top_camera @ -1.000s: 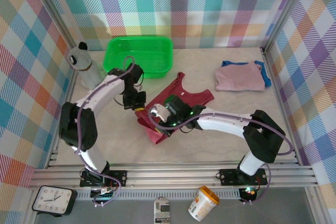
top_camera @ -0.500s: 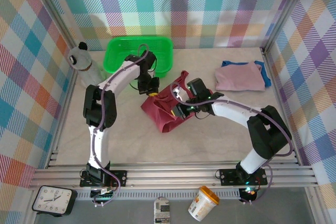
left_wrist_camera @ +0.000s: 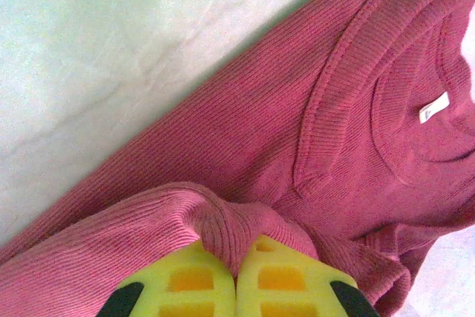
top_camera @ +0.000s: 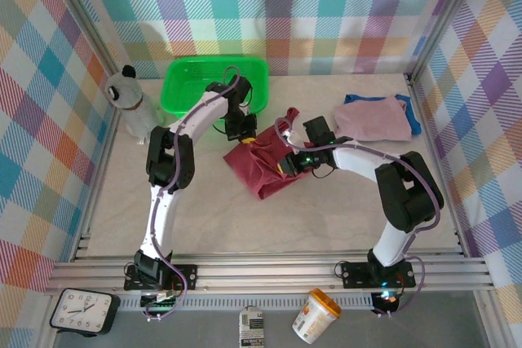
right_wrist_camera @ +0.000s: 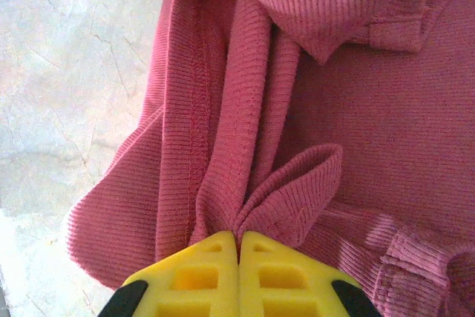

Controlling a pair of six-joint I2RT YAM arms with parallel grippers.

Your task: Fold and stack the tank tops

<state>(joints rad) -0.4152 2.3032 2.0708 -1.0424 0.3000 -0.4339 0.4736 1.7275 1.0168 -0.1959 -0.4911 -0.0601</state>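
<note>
Fingers of the left end effector (left_wrist_camera: 236,254) are pressed together on a raised ridge of the dark red top (left_wrist_camera: 297,131), which bunches up right at the yellow tips. We see the right end effector (right_wrist_camera: 239,239) clenched the same way, its tips meeting on a pinched fold of the same cloth beside a stitched hem.

From above, this top lies crumpled in the middle of the counter (top_camera: 326,218), just in front of the green basket (top_camera: 216,60). One arm reaches its far left corner and the other its right side. The pink top (top_camera: 371,121) rests folded near the far right corner, and the blue top (top_camera: 413,120) beneath it shows as a thin edge.

Both wrist views cut the fingers off at the bottom edge, and we cannot make out how much cloth sits between the tips. A small white patch inside the neckline is probably a label (left_wrist_camera: 433,108).
</note>
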